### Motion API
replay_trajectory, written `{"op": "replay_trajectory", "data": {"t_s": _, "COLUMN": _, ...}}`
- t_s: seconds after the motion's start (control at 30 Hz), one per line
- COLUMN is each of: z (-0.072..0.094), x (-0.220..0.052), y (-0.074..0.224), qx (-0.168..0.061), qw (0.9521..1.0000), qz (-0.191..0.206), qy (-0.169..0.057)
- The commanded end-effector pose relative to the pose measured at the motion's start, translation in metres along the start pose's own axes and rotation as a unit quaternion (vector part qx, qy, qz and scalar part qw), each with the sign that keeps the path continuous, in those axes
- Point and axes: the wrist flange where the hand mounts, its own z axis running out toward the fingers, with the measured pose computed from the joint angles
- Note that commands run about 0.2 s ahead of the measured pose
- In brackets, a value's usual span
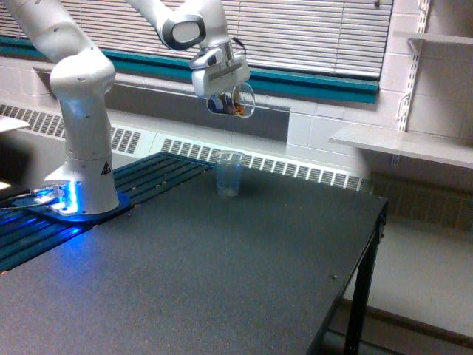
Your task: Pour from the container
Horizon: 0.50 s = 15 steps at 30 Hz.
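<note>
one exterior view looked from off the arm, set back. it faced across the table [222, 281] toward the window blinds [310, 33].

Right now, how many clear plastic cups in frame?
2. The container is tipped in the gripper, held above the table. The taller cup stands upright on the table, below it. No others visible.

The dark grey, speckled rectangular table [222, 281] with black metal legs carries a tall, narrow clear plastic cup [230, 174] standing upright near its far edge and the white robot arm base [83, 185] on the exterior view's left.
</note>
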Motion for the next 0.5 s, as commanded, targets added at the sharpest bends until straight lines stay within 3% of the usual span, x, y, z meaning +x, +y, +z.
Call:
{"op": "replay_trajectory", "data": {"t_s": 0.03, "z": 0.0037, "x": -0.0049, "y": 0.0006, "qx": 0.003, "qw": 0.9997, "qz": 0.008, "qy": -0.02}}
{"op": "replay_trajectory", "data": {"t_s": 0.5, "z": 0.0129, "x": -0.0114, "y": -0.0038, "qx": 0.001, "qw": 0.9982, "qz": 0.015, "qy": -0.057}}
